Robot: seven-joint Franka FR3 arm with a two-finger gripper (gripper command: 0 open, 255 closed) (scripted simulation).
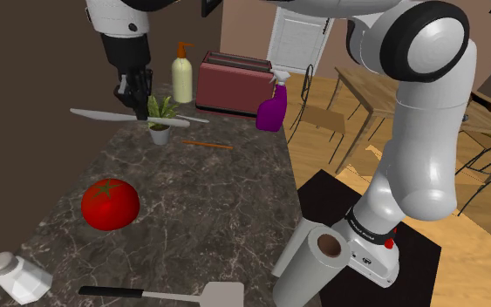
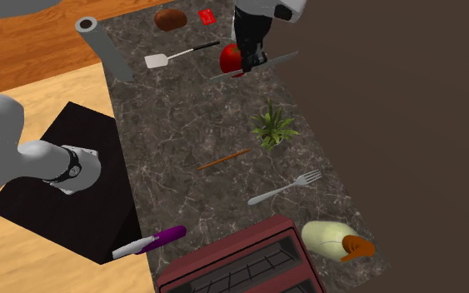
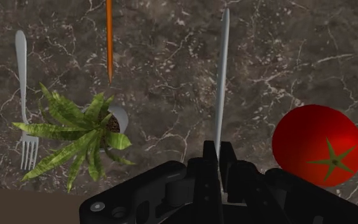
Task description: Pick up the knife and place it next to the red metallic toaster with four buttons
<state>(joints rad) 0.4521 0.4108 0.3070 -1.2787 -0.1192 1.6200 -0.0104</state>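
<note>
Clamping the grey knife (image 3: 222,76) between its two black fingers, the gripper (image 3: 218,153) holds it level in the air above the dark marbled counter (image 1: 235,201), just beside the potted plant (image 1: 160,122).

A red tomato (image 3: 317,145) sits past the knife from the plant, so in the wrist view the blade lies between the two. On the plant's opposite side lie a thin orange stick (image 2: 224,158) and, farther on, a grey fork (image 2: 284,189). Beyond them the dark red toaster (image 1: 233,83) stands at the counter's end, well apart from the plant. The plant, stick and fork all lie between the held knife and the toaster.

A cream soap bottle (image 1: 181,74) with an orange pump is farther from the plant than the fork and close by the toaster, toward the brown wall. A purple spray bottle (image 1: 271,106) is by the toaster's other corner, at the counter's open edge. Much farther from the plant than the tomato are a spatula (image 1: 160,295), a white shaker (image 1: 18,277) and a paper roll (image 1: 313,266).

The knife's long axis runs across the counter's width, parallel to the stick and the fork. Its blade reaches out from the fingers away from the wall, toward the open edge, passing the plant without touching it.
</note>
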